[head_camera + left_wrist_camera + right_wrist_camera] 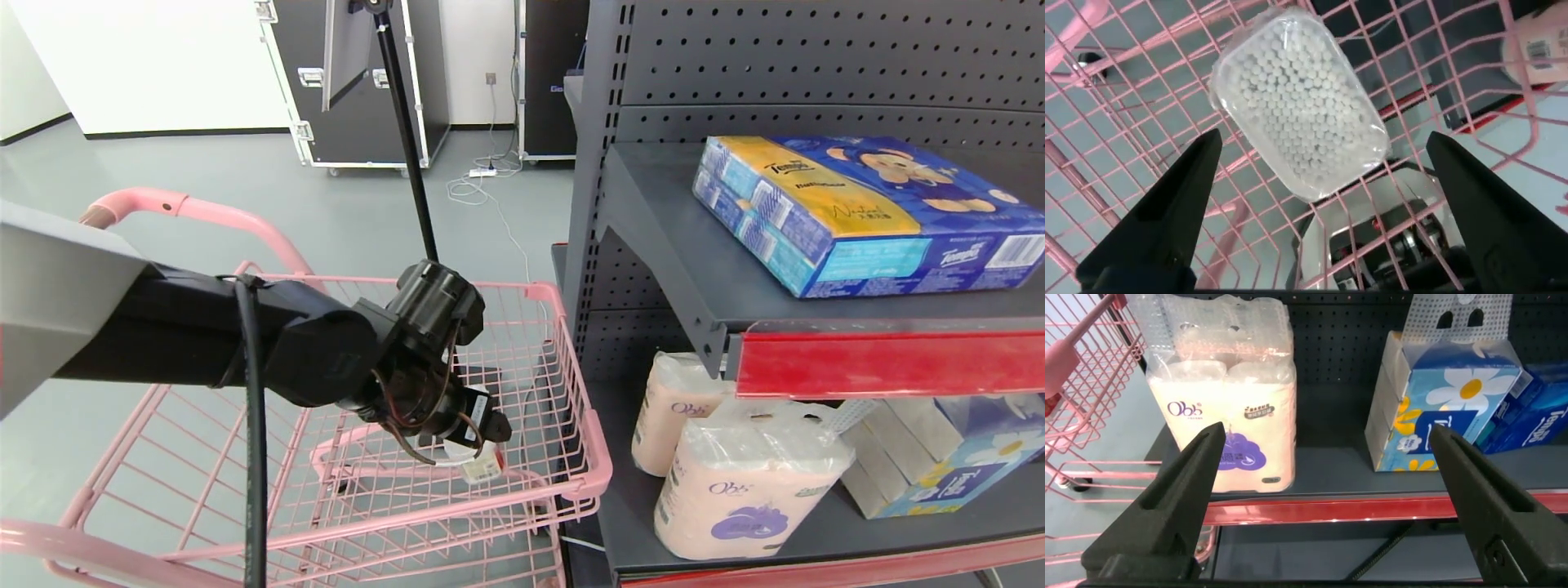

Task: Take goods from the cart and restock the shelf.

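Observation:
A clear plastic box of cotton swabs [1298,106] lies on the wire floor of the pink cart [571,343]. My left gripper [1323,143] hangs open just above it, one finger to each side. In the head view the left gripper [482,453] is down inside the cart's front right corner, over the box [483,469]. My right gripper [1327,433] is open and holds nothing. It faces the lower shelf, where a toilet roll pack [1229,400] and a flowered tissue box [1445,400] stand.
The grey shelf unit [694,269] stands right of the cart. A blue tissue multipack [865,212] lies on its upper board, with two toilet roll packs [751,482] and tissue boxes [939,465] below. A tripod pole [404,131] and black cases [359,82] stand behind.

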Robot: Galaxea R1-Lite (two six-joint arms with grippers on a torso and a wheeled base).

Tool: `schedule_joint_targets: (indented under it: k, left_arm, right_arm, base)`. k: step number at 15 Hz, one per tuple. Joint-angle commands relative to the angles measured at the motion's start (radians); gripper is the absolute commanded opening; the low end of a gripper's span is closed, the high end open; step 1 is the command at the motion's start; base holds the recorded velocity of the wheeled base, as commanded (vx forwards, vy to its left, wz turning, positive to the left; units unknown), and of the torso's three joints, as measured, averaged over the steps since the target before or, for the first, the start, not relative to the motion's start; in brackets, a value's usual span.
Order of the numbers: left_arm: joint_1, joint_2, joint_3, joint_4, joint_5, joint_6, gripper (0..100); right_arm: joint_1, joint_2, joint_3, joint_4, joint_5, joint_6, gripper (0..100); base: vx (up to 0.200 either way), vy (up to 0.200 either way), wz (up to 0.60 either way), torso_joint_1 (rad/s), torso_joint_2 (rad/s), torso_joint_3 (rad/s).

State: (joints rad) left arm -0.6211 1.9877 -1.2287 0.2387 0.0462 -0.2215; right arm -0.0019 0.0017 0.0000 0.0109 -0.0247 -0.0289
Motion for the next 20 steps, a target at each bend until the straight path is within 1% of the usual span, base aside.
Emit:
schedule_joint_targets:
  k: [1, 3, 5, 8, 12, 15, 18, 20]
  left_arm:
    - [-0.002, 0.043, -0.038, 0.001, 0.006, -0.027, 100]
    - [-0.002, 0.060, -0.041, 0.002, 0.008, -0.029, 100]
    - [-0.002, 0.071, -0.043, 0.024, 0.011, -0.029, 100]
    - [0.003, 0.100, -0.054, 0.024, 0.058, -0.024, 100]
    - [0.014, 0.103, -0.066, 0.024, 0.060, -0.016, 100]
    - [0.047, 0.102, -0.058, 0.024, 0.064, 0.048, 100]
    - [0.044, 0.102, -0.067, 0.024, 0.064, 0.048, 100]
    - [0.027, 0.102, -0.071, 0.025, 0.061, 0.047, 100]
  right_arm:
    - [0.000, 0.000, 0.000, 0.000, 0.000, -0.002, 100]
    - [0.000, 0.000, 0.000, 0.000, 0.000, 0.000, 100]
    - [0.000, 0.000, 0.000, 0.000, 0.000, -0.002, 100]
    - [0.000, 0.000, 0.000, 0.000, 0.000, 0.000, 100]
    - [0.000, 0.000, 0.000, 0.000, 0.000, 0.000, 100]
    - [0.000, 0.000, 0.000, 0.000, 0.000, 0.000, 100]
    - [0.000, 0.000, 0.000, 0.000, 0.002, 0.000, 100]
    - [0.000, 0.000, 0.000, 0.000, 0.002, 0.000, 100]
  base:
    - [0.000, 0.000, 0.00, 0.000, 0.00, 0.000]
    - [0.000, 0.000, 0.00, 0.000, 0.00, 0.000]
    - [0.000, 0.000, 0.00, 0.000, 0.00, 0.000]
    - [0.000, 0.000, 0.00, 0.000, 0.00, 0.000]
    - [0.000, 0.000, 0.00, 0.000, 0.00, 0.000]
    - [0.000, 0.000, 0.00, 0.000, 0.00, 0.000]
    - [0.000, 0.000, 0.00, 0.000, 0.00, 0.000]
    - [0.000, 0.000, 0.00, 0.000, 0.00, 0.000]
